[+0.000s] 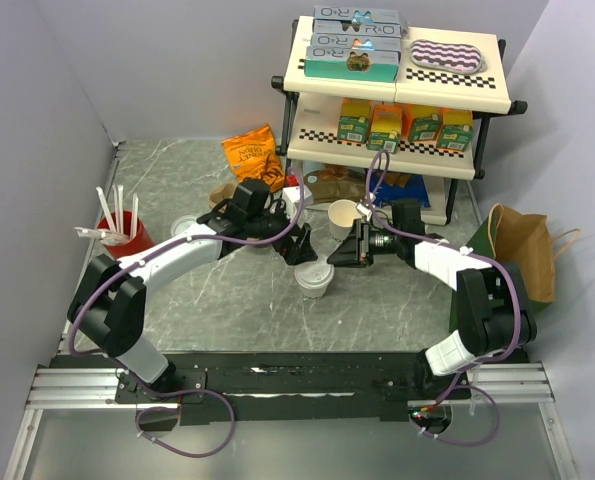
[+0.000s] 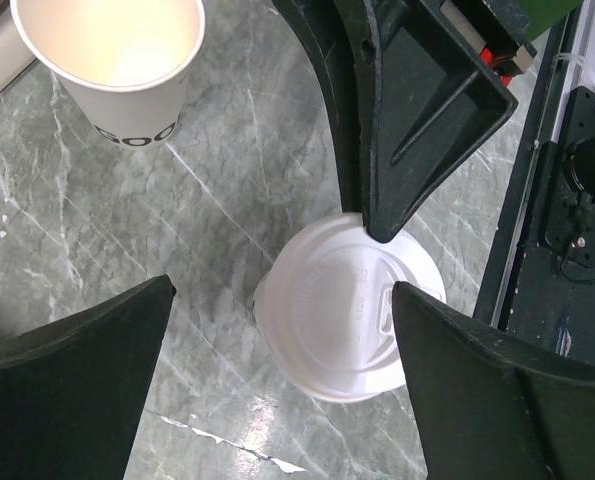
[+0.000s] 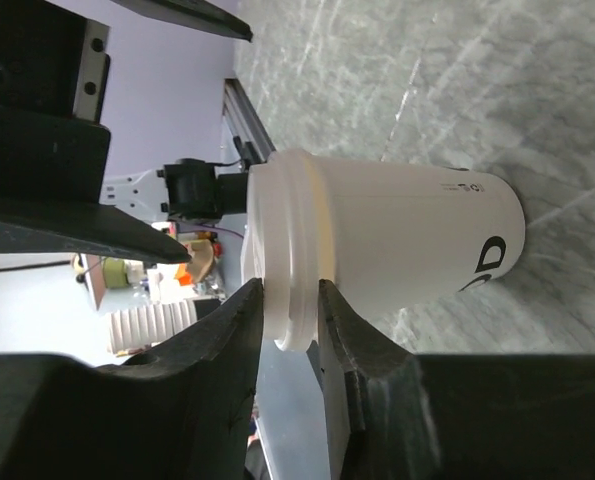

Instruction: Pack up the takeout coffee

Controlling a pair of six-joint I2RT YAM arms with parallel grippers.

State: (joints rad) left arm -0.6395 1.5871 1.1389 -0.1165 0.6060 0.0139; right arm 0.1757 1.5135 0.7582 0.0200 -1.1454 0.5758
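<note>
The takeout coffee cup (image 1: 314,278) stands upright on the marble table, cream-white with a white sip lid (image 2: 349,305) on it. My right gripper (image 1: 339,252) is opening at the lid's rim (image 3: 290,290), one finger above the rim and one below, while the cup body (image 3: 407,235) rests on the table. My left gripper (image 1: 299,248) is open above the cup (image 2: 282,290), with its fingers (image 2: 87,380) spread to either side of the lid and not touching it. A like cream cup without a lid (image 1: 343,218) stands just behind; it also shows in the left wrist view (image 2: 117,60).
A red cup of straws (image 1: 122,235) stands at the left and an orange snack bag (image 1: 254,152) at the back. A shelf rack (image 1: 397,90) with boxes and cartons is at the back right. A brown paper bag (image 1: 525,250) stands at the right.
</note>
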